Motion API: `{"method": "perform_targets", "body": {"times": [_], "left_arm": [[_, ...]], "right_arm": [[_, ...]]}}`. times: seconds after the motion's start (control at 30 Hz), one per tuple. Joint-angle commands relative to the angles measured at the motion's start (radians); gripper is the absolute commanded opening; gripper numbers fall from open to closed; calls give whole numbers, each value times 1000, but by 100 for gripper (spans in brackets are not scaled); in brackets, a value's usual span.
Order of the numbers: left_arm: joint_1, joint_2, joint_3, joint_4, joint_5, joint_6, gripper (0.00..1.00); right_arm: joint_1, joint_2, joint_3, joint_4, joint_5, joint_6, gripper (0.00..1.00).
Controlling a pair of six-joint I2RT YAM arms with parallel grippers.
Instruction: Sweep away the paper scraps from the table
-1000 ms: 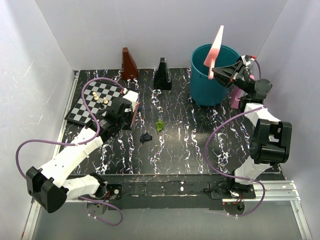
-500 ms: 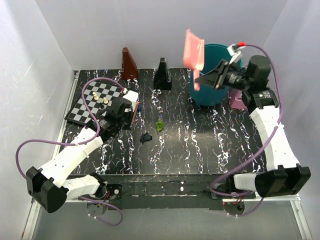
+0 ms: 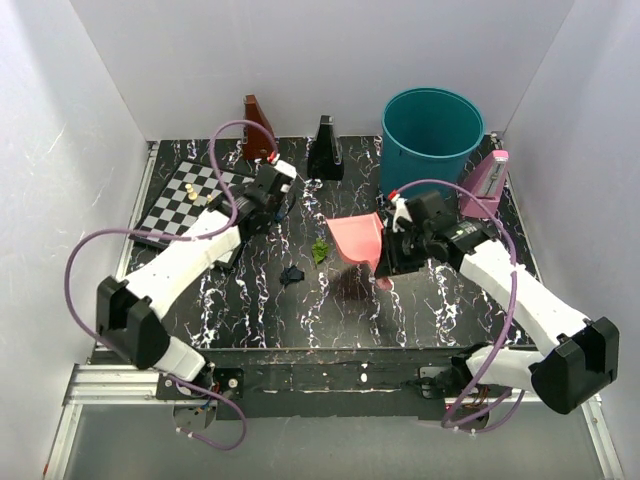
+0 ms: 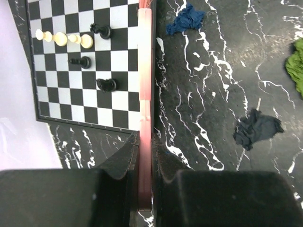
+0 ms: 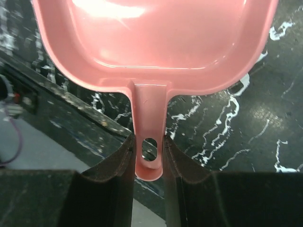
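Three paper scraps lie mid-table: a green one (image 3: 320, 250) (image 4: 296, 66), a dark one (image 3: 292, 274) (image 4: 255, 130) and a blue one (image 4: 187, 19). My left gripper (image 3: 266, 195) (image 4: 146, 137) is shut on the pink brush (image 4: 145, 71), held edge-on along the chessboard's right edge, left of the scraps. My right gripper (image 3: 395, 250) (image 5: 148, 142) is shut on the handle of the pink dustpan (image 3: 355, 238) (image 5: 151, 38). The empty pan sits low over the black veined table (image 3: 440, 300), just right of the green scrap.
A chessboard (image 3: 170, 215) (image 4: 118, 101) with several pieces lies at the left. A teal bin (image 3: 430, 135) stands at the back right, with a pink object (image 3: 487, 183) beside it. A brown wedge (image 3: 258, 128) and a black wedge (image 3: 325, 148) stand at the back.
My right arm swung the dustpan from above the teal bin down to the table's middle beside the green scrap. My left gripper moved farther back along the chessboard with the brush.
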Motion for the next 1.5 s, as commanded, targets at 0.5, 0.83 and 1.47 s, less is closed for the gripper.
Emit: {"method": "perform_targets", "body": {"times": [0.5,0.83,1.47], "left_arm": [[-30,536,456,-283,-91,166,0],[-65,528,545,-412,371,93,0],[-76,332,490,-441,-3,73,0]], "right_arm": [[327,83,-19,-268,381,-4,1],[359,117,-38,-220,362,-27,1],[489,256,59,-230,353,-65,1]]}}
